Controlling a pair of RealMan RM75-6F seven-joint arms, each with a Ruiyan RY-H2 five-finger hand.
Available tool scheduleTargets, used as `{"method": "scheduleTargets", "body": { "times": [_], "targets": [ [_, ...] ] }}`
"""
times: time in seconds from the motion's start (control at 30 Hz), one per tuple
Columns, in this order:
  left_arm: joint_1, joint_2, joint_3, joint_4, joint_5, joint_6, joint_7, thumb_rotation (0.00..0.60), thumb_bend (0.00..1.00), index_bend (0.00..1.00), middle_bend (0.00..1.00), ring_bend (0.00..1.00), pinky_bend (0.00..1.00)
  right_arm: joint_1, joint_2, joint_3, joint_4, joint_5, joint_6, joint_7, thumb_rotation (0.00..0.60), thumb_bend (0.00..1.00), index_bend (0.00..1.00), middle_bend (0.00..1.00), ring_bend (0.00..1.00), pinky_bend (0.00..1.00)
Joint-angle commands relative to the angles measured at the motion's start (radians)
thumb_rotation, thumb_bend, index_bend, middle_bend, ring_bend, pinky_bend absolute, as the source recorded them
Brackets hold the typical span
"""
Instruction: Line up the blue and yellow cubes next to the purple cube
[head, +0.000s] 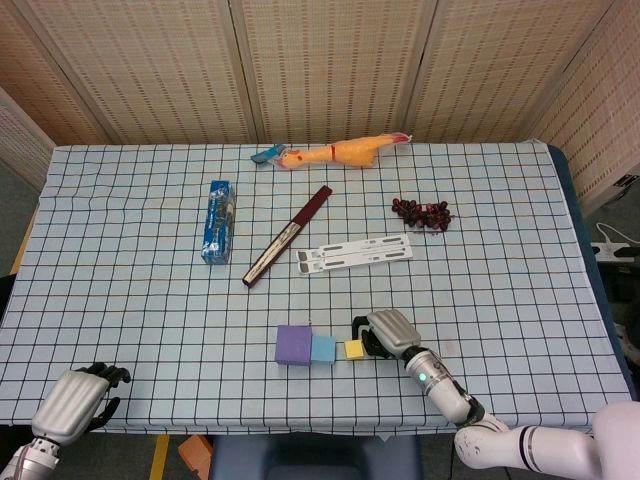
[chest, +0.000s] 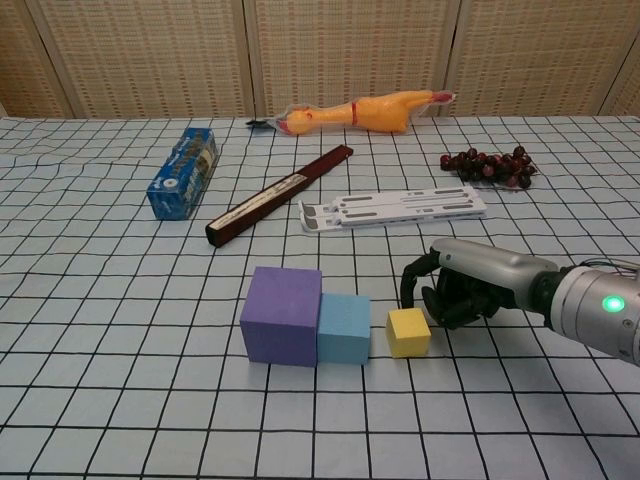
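Open cloth lies behind and to the right of the right hand (chest: 455, 295); the yellow cube (chest: 408, 332) sits just beside its fingertips, blocking leftward passage

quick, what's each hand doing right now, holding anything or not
Left hand: at the table's near left edge, fingers curled in, holding nothing.
Right hand: fingers curled, just beside the yellow cube, holding nothing.

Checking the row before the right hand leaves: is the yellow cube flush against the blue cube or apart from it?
Apart. In the chest view a strip of cloth shows between the yellow cube and the blue cube.
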Motion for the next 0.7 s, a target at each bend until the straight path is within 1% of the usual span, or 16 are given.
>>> {"method": "scheduleTargets", "body": {
  "times": [0.03, 0.2, 0.33, 0.43, 0.53, 0.7],
  "targets": [
    [0.000, 0.000, -0.001, -0.001, -0.001, 0.001, 0.000, 0.600, 0.44, 0.41, 0.46, 0.37, 0.60, -0.010, -0.014, -0.002, 0.017, -0.023, 0.029, -0.008, 0.600, 0.73, 0.51, 1.00, 0.93, 1.00],
    [0.001, 0.000, -0.001, 0.000, -0.001, 0.002, 0.001, 0.600, 0.44, 0.41, 0.46, 0.37, 0.61, -0.026, -0.036, -0.010, 0.045, -0.067, 0.076, -0.020, 0.600, 0.73, 0.51, 1.00, 0.93, 1.00],
    [0.000, 0.001, -0.001, -0.002, -0.002, 0.001, 0.000, 0.600, 0.44, 0.41, 0.46, 0.38, 0.61, -0.045, -0.056, -0.024, 0.075, -0.122, 0.138, -0.042, 0.600, 0.73, 0.51, 1.00, 0.93, 1.00],
    [0.000, 0.001, 0.000, -0.002, 0.001, 0.001, -0.001, 0.600, 0.44, 0.41, 0.47, 0.38, 0.61, -0.060, -0.057, -0.034, 0.077, -0.150, 0.171, -0.058, 0.600, 0.73, 0.51, 1.00, 0.93, 1.00],
    [-0.001, 0.001, 0.001, -0.001, 0.001, -0.002, -0.001, 0.600, 0.44, 0.41, 0.47, 0.38, 0.61, -0.073, -0.038, -0.041, 0.050, -0.163, 0.194, -0.089, 0.600, 0.69, 0.52, 1.00, 0.93, 1.00],
    [-0.001, 0.000, 0.000, -0.002, -0.001, -0.002, 0.000, 0.600, 0.44, 0.41, 0.47, 0.38, 0.61, -0.090, 0.016, -0.046, -0.055, -0.130, 0.207, -0.186, 0.600, 0.69, 0.56, 1.00, 0.93, 1.00]
  ]
}}
